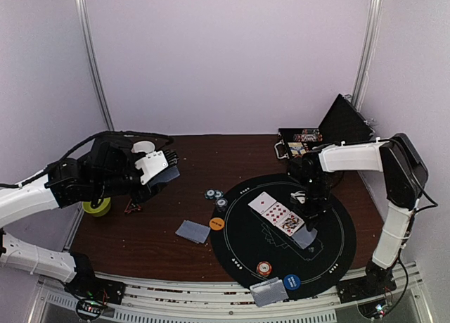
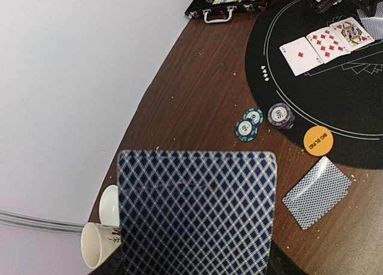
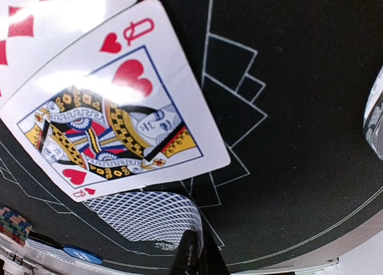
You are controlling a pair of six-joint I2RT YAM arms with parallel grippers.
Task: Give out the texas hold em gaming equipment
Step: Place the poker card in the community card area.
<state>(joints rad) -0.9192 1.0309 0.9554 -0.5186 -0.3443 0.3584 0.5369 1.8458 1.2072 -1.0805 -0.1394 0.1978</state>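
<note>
Blue-backed card (image 2: pixel 197 212) close-up, btm cut off, left pincer (image 1: pixel 163 169) behind

"BIG BLIND" on the orange disc (image 2: pixel 318 139); "Q" and a heart on the queen card (image 3: pixel 114 107)

Brown table (image 1: pixel 140 249): black mat (image 1: pixel 239 263), chips (image 1: pixel 212 194), card (image 1: pixel 193 231)

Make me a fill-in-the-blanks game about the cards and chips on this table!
1. The picture card on the black mat is the queen of ____.
2. The orange disc says BIG ____.
3. The number of face-up cards on the mat is ____.
4. The held card in the left gripper shows the wrist camera its blue-checked ____.

Missing words: hearts, BLIND, three, back.
</note>
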